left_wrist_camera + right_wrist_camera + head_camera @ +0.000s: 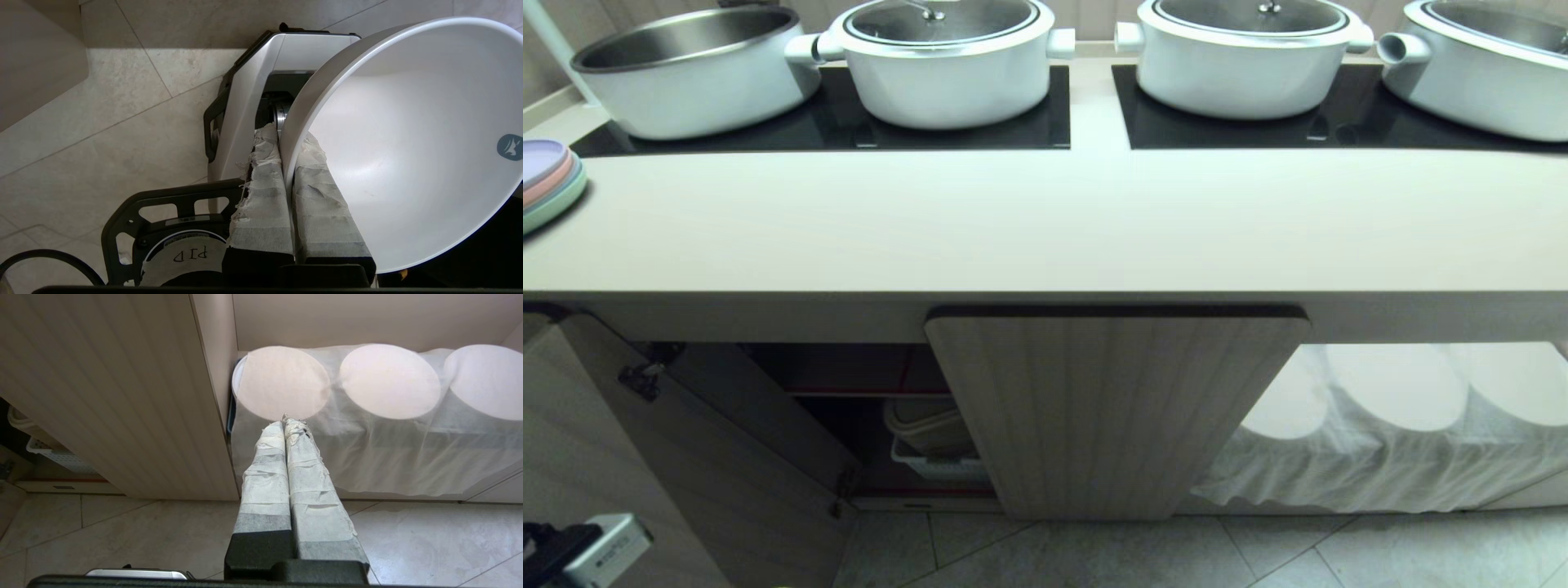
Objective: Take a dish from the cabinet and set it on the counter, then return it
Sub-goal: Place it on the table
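Our left gripper (286, 163) is clamped on the rim of the bowl (408, 143), one taped finger inside the wall and one outside, so the bowl hangs tilted low over the floor tiles (102, 122), where we can lift it by its edge without cupping it. Our right gripper (284, 424) rests closed and empty, pointing at the cloth-draped opening (388, 449), out of the way. Above, the counter (1045, 229) offers a bare strip before the pots (947, 65), and the cabinet (1111, 408) has its left door (686, 457) swung open, we judge for the return.
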Robot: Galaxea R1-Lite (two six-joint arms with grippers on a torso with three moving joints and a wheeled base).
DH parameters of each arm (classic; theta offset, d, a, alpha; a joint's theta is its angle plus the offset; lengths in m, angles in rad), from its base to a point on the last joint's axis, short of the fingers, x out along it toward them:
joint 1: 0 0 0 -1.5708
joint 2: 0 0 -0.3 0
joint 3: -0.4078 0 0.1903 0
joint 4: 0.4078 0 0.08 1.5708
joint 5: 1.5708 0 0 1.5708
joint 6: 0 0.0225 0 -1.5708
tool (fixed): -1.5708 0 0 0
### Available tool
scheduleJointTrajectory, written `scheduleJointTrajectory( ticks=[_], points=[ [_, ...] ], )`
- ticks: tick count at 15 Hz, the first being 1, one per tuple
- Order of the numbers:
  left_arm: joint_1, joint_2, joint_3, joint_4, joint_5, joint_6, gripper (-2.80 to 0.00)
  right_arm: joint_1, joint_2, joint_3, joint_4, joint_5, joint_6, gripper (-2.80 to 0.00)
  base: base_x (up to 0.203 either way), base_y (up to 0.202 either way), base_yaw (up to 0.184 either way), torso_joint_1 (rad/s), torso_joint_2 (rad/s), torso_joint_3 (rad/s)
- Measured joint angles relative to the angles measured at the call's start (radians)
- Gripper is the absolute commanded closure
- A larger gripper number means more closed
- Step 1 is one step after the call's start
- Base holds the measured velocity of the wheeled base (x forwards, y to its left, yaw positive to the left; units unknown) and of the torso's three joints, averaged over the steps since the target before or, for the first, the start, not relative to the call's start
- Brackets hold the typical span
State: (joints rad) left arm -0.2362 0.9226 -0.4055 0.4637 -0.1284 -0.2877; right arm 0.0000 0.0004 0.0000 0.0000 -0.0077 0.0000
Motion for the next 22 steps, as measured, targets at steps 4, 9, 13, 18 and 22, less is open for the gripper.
scheduleJointTrajectory(
  ticks=[4,9,13,18,22],
  points=[
    [0.000,-0.001,-0.001,0.001,0.000,0.000,0.00,0.000,0.000,0.000,0.000,0.000,0.000,0.00,0.000,0.000,0.000,0.271,-0.58,-0.309],
    [0.000,-0.002,-0.001,0.000,-0.001,-0.002,0.00,0.000,0.000,0.000,0.000,0.000,0.000,0.00,0.000,0.000,0.000,0.258,-0.54,-0.282],
    [0.000,-0.002,-0.001,0.000,-0.001,-0.001,0.00,0.000,0.000,0.000,0.000,0.000,0.000,0.00,0.000,0.000,0.000,0.174,-0.36,-0.186],
    [0.000,-0.002,-0.001,0.000,-0.001,0.000,0.00,0.000,0.000,0.000,0.000,0.000,0.000,0.00,0.000,0.000,0.000,0.165,-0.33,-0.174],
    [0.000,0.000,-0.001,0.000,-0.001,-0.001,0.00,0.000,0.000,0.000,0.000,0.000,0.000,0.00,0.000,0.000,0.000,0.153,-0.32,-0.157]
  ],
)
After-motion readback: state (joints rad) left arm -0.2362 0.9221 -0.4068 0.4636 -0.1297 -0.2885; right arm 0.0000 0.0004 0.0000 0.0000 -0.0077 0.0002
